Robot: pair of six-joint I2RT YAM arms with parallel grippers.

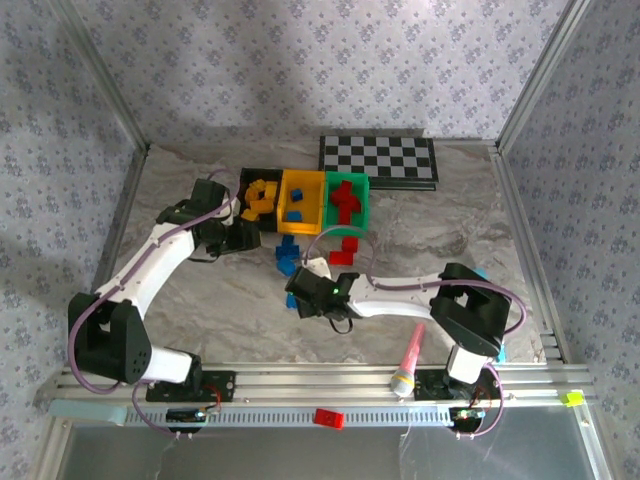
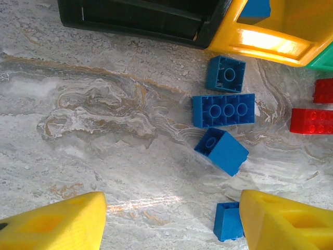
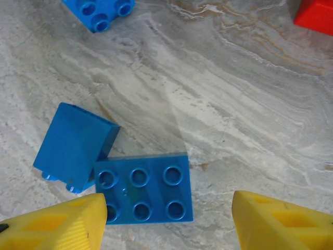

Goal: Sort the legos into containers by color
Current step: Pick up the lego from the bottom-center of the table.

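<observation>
Near the black plastic bin (image 1: 250, 174), yellow plastic bin (image 1: 312, 205) and green plastic bin (image 1: 366, 200), five loose blue studded bricks (image 2: 223, 110) and two red bricks (image 2: 311, 121) are lying on the marbled table (image 1: 200, 290). L gripper (image 2: 171, 214) is hovering over them w/ jaws wide, holding nothing. R gripper (image 3: 166, 221) is standing wide too, empty, above a blue six-stud brick (image 3: 144, 190) that is touching a tilted blue brick (image 3: 73, 146).

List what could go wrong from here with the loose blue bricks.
1. The blue six-stud plastic brick touches a tipped blue plastic brick; the open right jaws may pinch or shove both.
2. A small blue plastic brick sits partly hidden behind the open left jaws; descending might knock it away.
</observation>
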